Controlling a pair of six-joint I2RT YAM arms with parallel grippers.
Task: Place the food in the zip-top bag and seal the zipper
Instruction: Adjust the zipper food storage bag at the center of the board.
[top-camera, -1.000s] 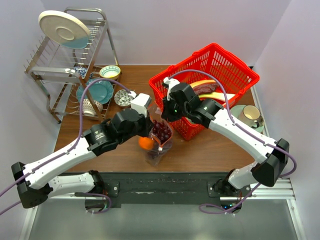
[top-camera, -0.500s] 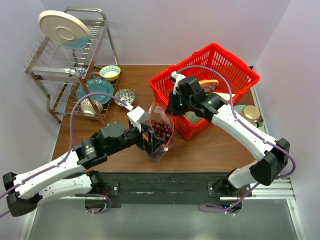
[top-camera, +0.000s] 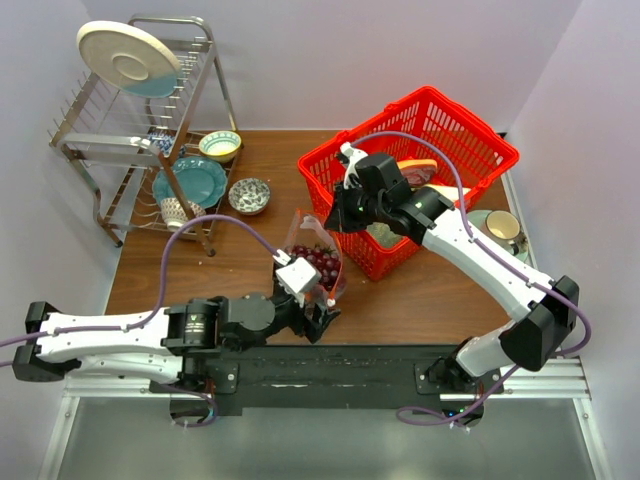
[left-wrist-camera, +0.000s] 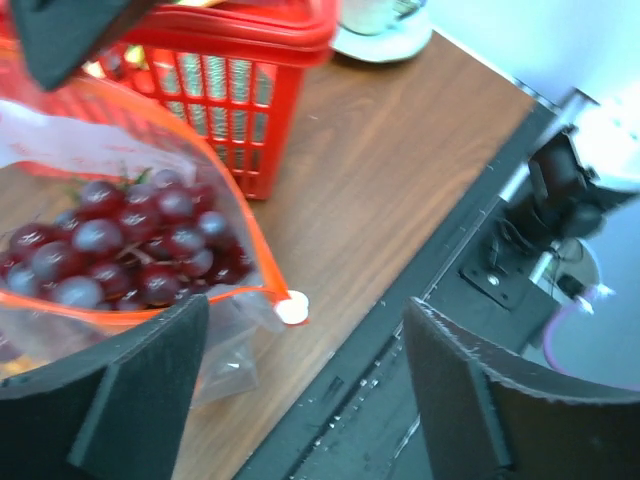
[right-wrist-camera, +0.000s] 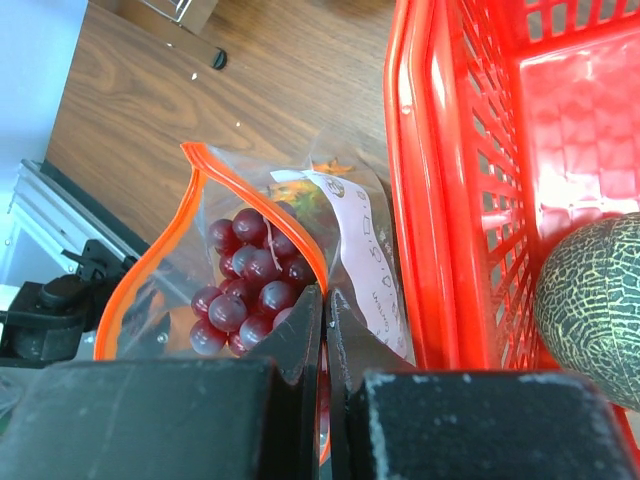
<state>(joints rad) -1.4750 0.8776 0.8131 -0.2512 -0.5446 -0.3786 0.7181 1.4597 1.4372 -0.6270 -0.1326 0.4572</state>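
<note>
Grapes (top-camera: 322, 263) lie in the bag (top-camera: 302, 232), which stands near the middle of the counter's (top-camera: 420, 295) near edge, just beside the near left corner of the red basket (top-camera: 475, 121). The bag's mouth gapes. The two runs of the zipper (right-wrist-camera: 192, 155) bow apart around the grapes, and a white tab (left-wrist-camera: 291, 310) sits at the zipper's end. A yellow-green patch (right-wrist-camera: 300, 200) shows through the plastic beyond the grapes, too unclear to name. The right pincer (right-wrist-camera: 324, 300) is closed, its tips pinching the bag's mouth edge on the basket side and holding it up. The left pincer (left-wrist-camera: 300, 370) is spread wide with nothing between its fingers. It hovers by the counter's near edge, just at the bag's near side, with one finger (left-wrist-camera: 130, 390) in front of the bag's lower part. A mottled green ball (right-wrist-camera: 590, 300) lies in the basket.
</note>
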